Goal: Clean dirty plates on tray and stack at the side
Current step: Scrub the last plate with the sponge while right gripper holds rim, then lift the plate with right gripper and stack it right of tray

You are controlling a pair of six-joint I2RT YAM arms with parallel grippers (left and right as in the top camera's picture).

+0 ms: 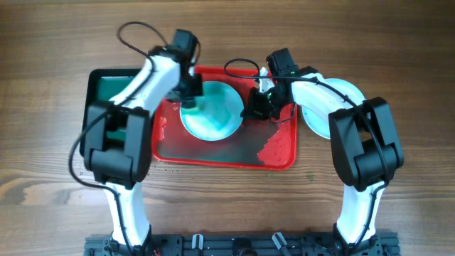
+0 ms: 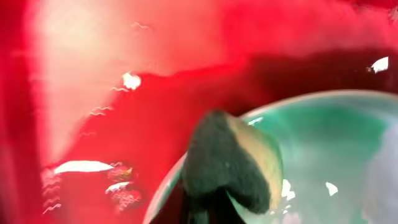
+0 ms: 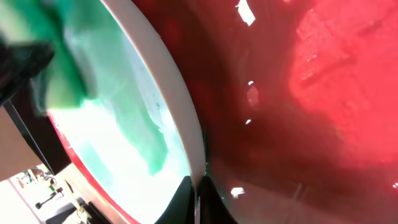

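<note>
A pale plate (image 1: 213, 114) lies on the red tray (image 1: 213, 153). My left gripper (image 1: 190, 94) is shut on a dark green and yellow sponge (image 2: 233, 162), which presses on the plate's (image 2: 323, 143) left edge. In the left wrist view the left gripper (image 2: 205, 208) shows only at the bottom, behind the sponge. My right gripper (image 1: 254, 107) is shut on the plate's right rim. In the right wrist view the white rim (image 3: 168, 81) sits pinched in the right gripper (image 3: 198, 202), with the sponge (image 3: 62, 68) across the plate.
A second pale plate (image 1: 315, 126) lies on the wooden table right of the tray, partly under my right arm. A smaller dark green tray (image 1: 106, 87) sits to the left of the red one. The red tray's floor (image 3: 311, 93) looks wet and shiny.
</note>
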